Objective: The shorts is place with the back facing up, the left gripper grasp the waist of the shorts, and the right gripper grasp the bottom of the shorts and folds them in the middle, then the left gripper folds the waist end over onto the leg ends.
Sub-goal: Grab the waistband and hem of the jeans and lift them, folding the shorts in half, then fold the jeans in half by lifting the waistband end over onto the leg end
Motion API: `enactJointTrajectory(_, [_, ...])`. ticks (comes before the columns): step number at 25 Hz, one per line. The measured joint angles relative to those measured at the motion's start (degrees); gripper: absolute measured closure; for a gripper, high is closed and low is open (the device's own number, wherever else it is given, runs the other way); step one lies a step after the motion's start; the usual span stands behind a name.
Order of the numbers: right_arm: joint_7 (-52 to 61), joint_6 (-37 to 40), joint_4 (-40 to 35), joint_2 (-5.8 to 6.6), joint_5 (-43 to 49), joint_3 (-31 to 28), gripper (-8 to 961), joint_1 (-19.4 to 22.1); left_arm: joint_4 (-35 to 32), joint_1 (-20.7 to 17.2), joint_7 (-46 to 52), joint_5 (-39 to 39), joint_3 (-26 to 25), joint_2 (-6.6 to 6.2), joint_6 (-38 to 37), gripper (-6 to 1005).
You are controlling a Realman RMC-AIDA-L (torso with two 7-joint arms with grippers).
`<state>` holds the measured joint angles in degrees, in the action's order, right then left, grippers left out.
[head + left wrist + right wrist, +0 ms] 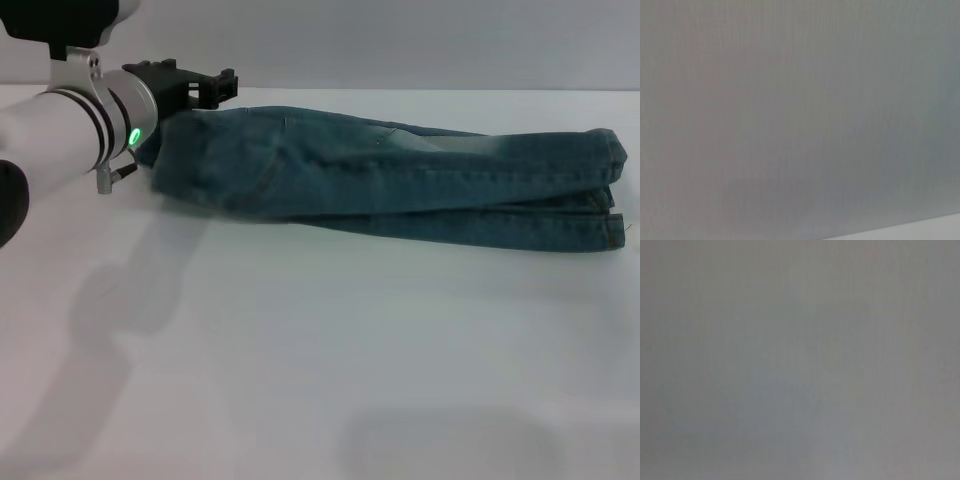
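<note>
The shorts (pixel 380 180) lie on the white table (pixel 300 360), folded lengthwise into a long blue denim strip that runs left to right. The waist (pixel 168 150) is the left end. The leg ends (pixel 612 195) are stacked at the far right. My left gripper (pixel 205 85), a black claw on a silver arm with a green light (pixel 133 137), hovers at the far-left top, just behind the waist end. It holds no cloth that I can see. The right gripper is out of view. Both wrist views show only plain grey surface.
The table's far edge (pixel 400 88) runs just behind the shorts. White tabletop stretches in front of the shorts toward me, with the left arm's shadow (pixel 110 330) on it.
</note>
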<state>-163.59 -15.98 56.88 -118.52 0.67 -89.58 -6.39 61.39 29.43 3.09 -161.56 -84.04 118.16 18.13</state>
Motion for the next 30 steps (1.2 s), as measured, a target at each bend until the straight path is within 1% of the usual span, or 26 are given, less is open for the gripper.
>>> enactJointTrajectory(3, [-0.02, -3.68, -1.15, -0.22, 0.08, 1.11, 356, 0.38, 0.28, 0.01, -0.07, -0.13, -0.48, -0.08, 0.15, 269])
enactJointTrajectory(6, [-0.06, -7.47, -3.03, -0.29, 0.08, 2.19, 291, 0.5, 0.35, 0.01, -0.13, -0.32, -0.88, -0.15, 0.83, 193])
enactJointTrajectory(8, [-0.07, -10.43, -5.02, -0.34, 0.08, 2.47, 278, 0.32, 0.76, -0.16, -0.14, -0.34, -1.07, -0.19, 1.66, 143])
enactJointTrajectory(12, [-0.1, -17.02, -8.52, -0.44, 0.07, 3.18, 251, -0.12, 3.35, -0.98, -0.33, -0.54, -1.47, -0.29, 5.28, 145])
enactJointTrajectory(16, [-0.64, -21.12, -10.25, -0.58, -0.32, 3.85, 285, -0.32, 7.3, -2.68, -1.53, -1.18, -2.1, -0.31, 8.78, 147])
enactJointTrajectory(20, [-0.9, -21.57, -10.69, -0.82, -0.68, 4.81, 319, -0.7, 10.65, -4.26, -1.86, -1.31, -2.64, -0.32, 12.29, 147])
enactJointTrajectory(23, [-0.95, -21.65, -12.08, -0.91, -0.77, 5.57, 344, -2.14, 11.29, -4.63, -1.86, -1.32, -3.56, -0.32, 14.75, 147])
enactJointTrajectory(27, [-0.95, -21.69, -14.68, -0.92, -0.83, 6.33, 459, -4.9, 10.59, -4.65, -1.93, -1.31, -4.38, -0.31, 17.39, 147])
enactJointTrajectory(30, [-0.95, -21.71, -14.71, -0.9, -0.87, 8.08, 545, -5.37, 9.81, -4.45, -1.94, -1.31, -5.31, -0.3, 19.86, 147])
